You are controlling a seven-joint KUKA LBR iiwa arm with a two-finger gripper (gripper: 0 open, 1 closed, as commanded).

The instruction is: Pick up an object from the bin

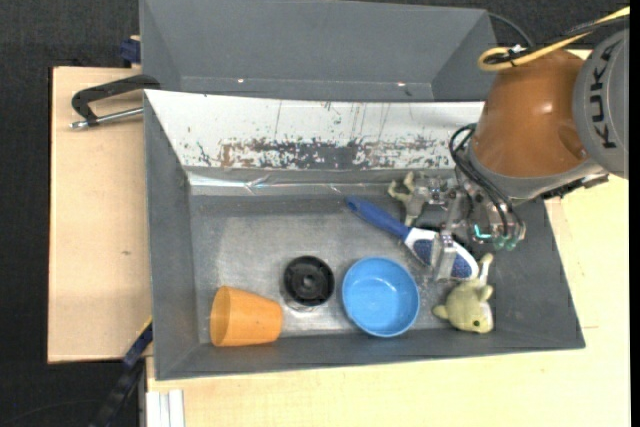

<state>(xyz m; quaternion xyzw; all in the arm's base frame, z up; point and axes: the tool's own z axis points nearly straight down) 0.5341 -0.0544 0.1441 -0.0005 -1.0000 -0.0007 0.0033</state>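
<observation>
My gripper (452, 220) hangs low at the right side of the bin, just over the white and blue head of a blue-handled brush (385, 218). The brush lies slanted, its handle running up and to the left from under the gripper. A small beige plush toy (467, 307) lies right below the gripper, near the bin's front right corner. A round blue bowl (380, 297) stands upright to the lower left of the gripper, close to the brush head.
A black round cap-like thing (307, 280) lies left of the bowl. An orange cup (243, 317) lies on its side in the front left corner. The arm's orange cover hangs over the bin's right wall.
</observation>
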